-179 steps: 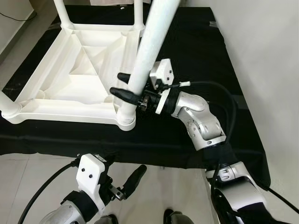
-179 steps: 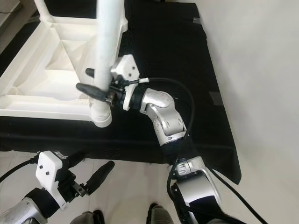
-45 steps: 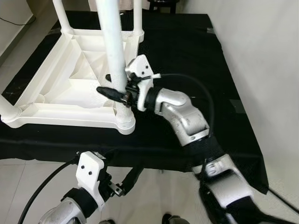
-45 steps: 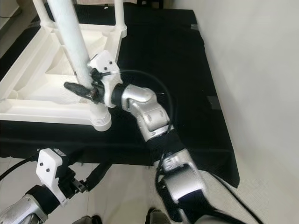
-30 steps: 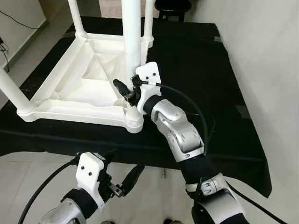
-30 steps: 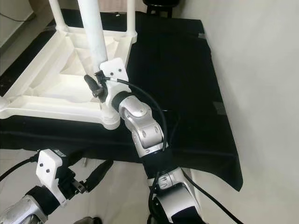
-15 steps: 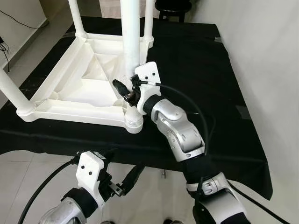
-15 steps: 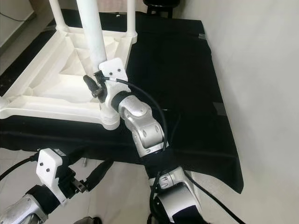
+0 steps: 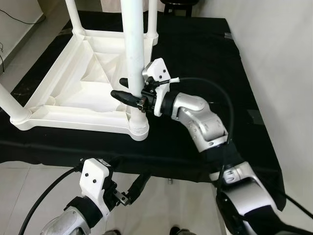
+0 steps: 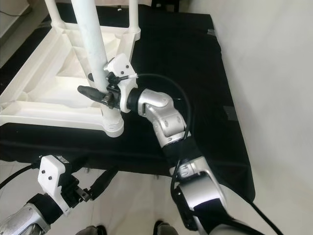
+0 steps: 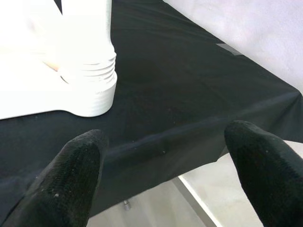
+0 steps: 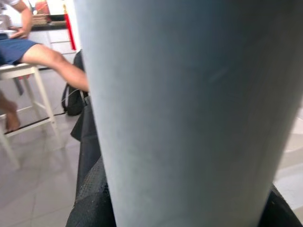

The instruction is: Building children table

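We see a white plastic table point(image 9: 80, 93) lying upside down, its ribbed underside facing up. At its nearest corner a round white leg point(image 9: 133, 49) stands upright in a ridged socket point(image 9: 139, 128), and our right gripper point(image 9: 128, 89) clasps this leg between its two fingers just above the socket. Other legs rise from the corners beyond and to the left of the gripper.

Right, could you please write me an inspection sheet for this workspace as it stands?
Surface: black cloth over a low platform, on pale tiled floor.
Job's things: white table top lying upside down; white leg upright in near corner socket.
Clutter: nothing seen.
Grippers: right hand closed around the leg; left hand open, low at the cloth's near edge.
Cables: black cable looping over right forearm.
Surroundings: white wall; seated person.
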Motion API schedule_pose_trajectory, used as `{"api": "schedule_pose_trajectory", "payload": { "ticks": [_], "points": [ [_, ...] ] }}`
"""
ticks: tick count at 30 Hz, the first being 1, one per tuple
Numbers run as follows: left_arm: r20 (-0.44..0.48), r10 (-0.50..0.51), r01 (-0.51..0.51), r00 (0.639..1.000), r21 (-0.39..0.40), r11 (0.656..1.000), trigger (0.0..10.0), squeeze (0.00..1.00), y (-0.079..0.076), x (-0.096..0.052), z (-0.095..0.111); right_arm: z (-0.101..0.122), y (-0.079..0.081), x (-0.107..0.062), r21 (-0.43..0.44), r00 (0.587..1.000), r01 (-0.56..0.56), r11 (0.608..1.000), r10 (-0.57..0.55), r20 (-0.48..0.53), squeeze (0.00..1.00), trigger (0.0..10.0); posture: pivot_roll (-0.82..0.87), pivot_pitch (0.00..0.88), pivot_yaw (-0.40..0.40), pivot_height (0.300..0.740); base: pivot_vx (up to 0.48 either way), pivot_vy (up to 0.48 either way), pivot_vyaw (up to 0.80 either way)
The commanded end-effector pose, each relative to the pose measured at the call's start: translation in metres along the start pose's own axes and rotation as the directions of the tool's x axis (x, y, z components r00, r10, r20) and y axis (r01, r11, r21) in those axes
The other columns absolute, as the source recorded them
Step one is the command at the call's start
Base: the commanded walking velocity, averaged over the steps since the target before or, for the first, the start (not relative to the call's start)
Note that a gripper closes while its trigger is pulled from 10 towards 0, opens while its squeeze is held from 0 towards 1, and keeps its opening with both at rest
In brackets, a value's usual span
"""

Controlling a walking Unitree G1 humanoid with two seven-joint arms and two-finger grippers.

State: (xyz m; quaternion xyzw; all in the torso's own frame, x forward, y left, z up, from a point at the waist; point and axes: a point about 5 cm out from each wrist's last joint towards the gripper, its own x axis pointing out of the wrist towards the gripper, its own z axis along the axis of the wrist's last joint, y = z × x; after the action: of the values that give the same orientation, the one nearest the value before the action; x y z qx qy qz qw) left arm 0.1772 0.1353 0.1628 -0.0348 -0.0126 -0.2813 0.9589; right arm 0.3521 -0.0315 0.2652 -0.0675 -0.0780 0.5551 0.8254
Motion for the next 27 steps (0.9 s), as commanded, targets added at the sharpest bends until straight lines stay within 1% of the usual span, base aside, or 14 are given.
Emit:
{"api": "schedule_pose_trajectory", "payload": {
  "ticks": [1,3,6,9,10,11,12,13,14,16,17,18,21,27],
  "points": [
    [-0.016,0.003,-0.003,1.0,-0.014,1.0,10.0,0.0,-0.001,-0.002,-0.004,-0.026,-0.002,-0.007,0.07,0.995,0.007,0.998,0.0,-0.099,0.0,10.0,0.01,0.233,-0.039,0.74,0.0,0.0,0.0],
    [-0.016,0.002,-0.002,1.0,-0.015,1.0,10.0,0.0,-0.001,-0.002,-0.004,-0.023,-0.002,-0.008,0.06,0.994,-0.061,0.996,0.066,-0.09,0.0,10.0,0.01,0.236,-0.039,0.74,0.0,0.0,0.0],
    [-0.016,0.002,-0.002,1.0,-0.016,1.0,10.0,0.0,-0.002,-0.002,-0.003,-0.023,-0.006,-0.006,0.039,0.992,-0.06,0.997,0.064,-0.106,0.0,10.0,0.01,0.236,-0.039,0.74,0.0,0.0,0.0],
    [-0.015,0.003,-0.003,1.0,-0.015,1.0,10.0,0.0,-0.002,-0.002,-0.003,-0.024,-0.009,-0.003,0.034,0.993,-0.008,0.999,0.012,-0.116,0.0,10.0,0.01,0.239,-0.044,0.74,0.0,0.0,0.0],
    [-0.014,0.004,-0.005,1.0,-0.015,1.0,10.0,0.0,-0.002,-0.002,-0.003,-0.026,-0.011,-0.001,0.031,0.991,0.053,0.998,-0.048,-0.124,0.0,10.0,0.01,0.24,-0.046,0.74,0.0,0.0,0.0],
    [-0.014,0.004,-0.005,1.0,-0.015,1.0,10.0,0.0,-0.002,-0.002,-0.003,-0.026,-0.011,-0.001,0.031,0.991,0.053,0.998,-0.048,-0.124,0.0,10.0,0.01,0.24,-0.046,0.74,0.0,0.0,0.0],
    [-0.013,0.008,-0.008,1.0,-0.013,1.0,10.0,0.0,-0.001,-0.002,-0.003,-0.036,-0.015,0.0,0.031,0.948,0.277,0.96,-0.268,-0.173,0.0,10.0,0.01,0.241,-0.047,0.74,0.0,0.0,0.0],
    [-0.012,0.009,-0.009,1.0,-0.012,1.0,10.0,0.0,0.0,-0.002,-0.003,-0.045,-0.017,-0.003,0.026,0.895,0.406,0.914,-0.392,-0.212,0.0,10.0,0.0,0.24,-0.047,0.74,0.0,0.0,0.0],
    [-0.012,0.009,-0.009,1.0,-0.012,1.0,10.0,0.0,0.0,-0.002,-0.003,-0.045,-0.017,-0.003,0.026,0.895,0.406,0.914,-0.392,-0.212,0.0,10.0,0.0,0.24,-0.047,0.74,0.0,0.0,0.0],
    [-0.012,0.009,-0.009,1.0,-0.011,1.0,10.0,0.0,0.0,-0.002,-0.003,-0.061,-0.017,-0.015,0.024,0.779,0.594,0.804,-0.567,-0.267,0.0,10.0,0.0,0.238,-0.049,0.74,0.0,0.0,0.0],
    [-0.012,0.009,-0.009,1.0,-0.011,1.0,10.0,0.0,0.0,-0.002,-0.003,-0.066,-0.013,-0.021,0.027,0.74,0.645,0.764,-0.616,-0.27,0.0,10.0,0.0,0.237,-0.047,0.74,0.0,0.0,0.0],
    [-0.012,0.009,-0.01,1.0,-0.011,1.0,10.0,0.0,0.001,-0.002,-0.003,-0.069,-0.01,-0.024,0.03,0.722,0.669,0.743,-0.639,-0.267,0.0,10.0,0.0,0.236,-0.045,0.74,0.0,0.0,0.0],
    [-0.013,0.01,-0.01,1.0,-0.01,1.0,10.0,0.0,0.001,-0.002,-0.003,-0.07,-0.006,-0.025,0.039,0.709,0.687,0.726,-0.657,-0.256,0.0,10.0,0.0,0.235,-0.044,0.74,0.0,0.0,0.0],
    [-0.013,0.008,-0.008,1.0,-0.009,1.0,10.0,0.0,0.001,-0.001,-0.003,-0.068,-0.005,-0.02,0.037,0.708,0.688,0.724,-0.66,-0.249,0.0,10.0,0.0,0.231,-0.043,0.74,0.0,0.0,0.0]
  ]
}}
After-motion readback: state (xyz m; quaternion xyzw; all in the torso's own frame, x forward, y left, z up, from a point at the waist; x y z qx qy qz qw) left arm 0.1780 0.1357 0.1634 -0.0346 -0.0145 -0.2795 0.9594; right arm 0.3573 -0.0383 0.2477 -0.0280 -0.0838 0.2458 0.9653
